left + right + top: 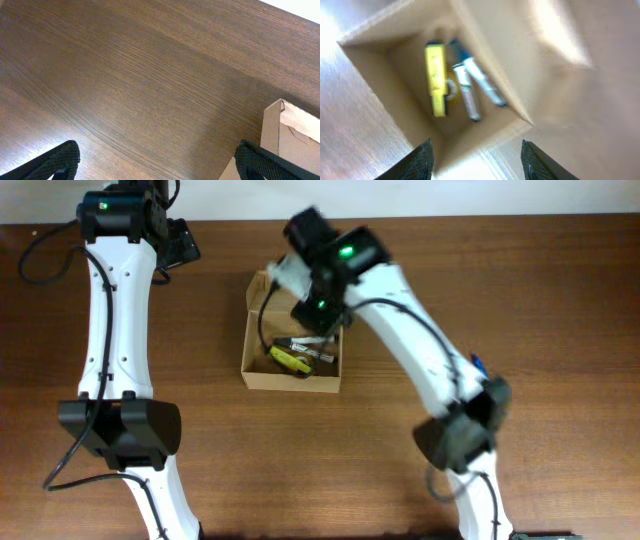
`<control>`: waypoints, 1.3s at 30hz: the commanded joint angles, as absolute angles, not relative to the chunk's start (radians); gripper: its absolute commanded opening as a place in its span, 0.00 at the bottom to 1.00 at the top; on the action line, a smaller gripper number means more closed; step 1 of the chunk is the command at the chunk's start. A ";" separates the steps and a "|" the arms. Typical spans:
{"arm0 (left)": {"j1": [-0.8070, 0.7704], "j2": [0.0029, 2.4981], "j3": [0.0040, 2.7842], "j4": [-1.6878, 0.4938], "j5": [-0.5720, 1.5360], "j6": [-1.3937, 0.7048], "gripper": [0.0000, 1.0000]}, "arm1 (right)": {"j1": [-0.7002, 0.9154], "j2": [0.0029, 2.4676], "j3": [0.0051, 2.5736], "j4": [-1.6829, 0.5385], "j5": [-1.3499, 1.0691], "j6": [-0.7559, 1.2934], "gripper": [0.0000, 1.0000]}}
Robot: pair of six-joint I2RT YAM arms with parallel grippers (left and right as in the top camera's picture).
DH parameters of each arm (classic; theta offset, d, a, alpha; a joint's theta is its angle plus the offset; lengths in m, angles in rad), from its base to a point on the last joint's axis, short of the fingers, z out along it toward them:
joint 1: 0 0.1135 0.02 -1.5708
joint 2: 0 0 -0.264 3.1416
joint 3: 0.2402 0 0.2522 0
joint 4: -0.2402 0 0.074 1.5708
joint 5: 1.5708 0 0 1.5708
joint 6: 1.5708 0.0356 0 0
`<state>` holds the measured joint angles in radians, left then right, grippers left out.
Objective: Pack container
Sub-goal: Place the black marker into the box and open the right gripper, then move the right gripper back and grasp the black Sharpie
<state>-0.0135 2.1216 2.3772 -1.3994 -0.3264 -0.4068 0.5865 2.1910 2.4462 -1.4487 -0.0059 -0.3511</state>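
The tan cardboard container (291,378) sits open at the table's centre, with a yellow marker (290,360) and other markers lying inside. My right gripper (318,315) hovers over the box's far right part, open and empty. In the right wrist view the box (375,75) shows from above with the yellow marker (436,80) and two more markers (470,92) on its floor, and the flap lid (570,85) at the right. My left gripper (180,245) is open and empty over bare table at the far left; a box corner (287,130) shows in its view.
The brown wooden table (530,310) spreads around the box. Both arm bases stand at the near edge, left (120,428) and right (462,430). A small blue item (478,364) peeks out beside the right arm.
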 commanded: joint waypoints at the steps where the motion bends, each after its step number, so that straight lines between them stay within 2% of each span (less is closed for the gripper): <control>1: -0.012 2.122 2.393 -1.400 -0.337 -0.395 1.00 | 0.587 1.992 2.490 -1.464 0.201 -0.252 0.56; 6: -0.012 2.122 2.393 -1.400 -0.337 -0.395 1.00 | 0.491 1.784 2.354 -1.420 0.218 -0.247 0.56; 11: -0.012 2.122 2.393 -1.400 -0.337 -0.395 1.00 | 0.290 1.615 1.997 -1.335 0.218 -0.129 0.58; 14: -0.012 2.122 2.393 -1.400 -0.337 -0.395 1.00 | 0.186 1.613 1.823 -1.348 0.190 -0.007 0.59; 17: -0.012 2.122 2.393 -1.400 -0.337 -0.395 1.00 | 0.101 1.632 1.629 -1.303 0.085 0.009 0.59; 24: -0.012 2.122 2.393 -1.400 -0.337 -0.395 1.00 | -0.056 1.716 1.245 -1.031 -0.105 0.039 0.59; 39: -0.012 2.122 2.393 -1.400 -0.337 -0.395 1.00 | -0.057 1.855 1.172 -0.889 -0.120 0.039 0.53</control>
<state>-0.0135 2.1216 2.3772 -1.3991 -0.3264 -0.4068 -0.0566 1.8168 1.1847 -0.9016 -0.1020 0.0296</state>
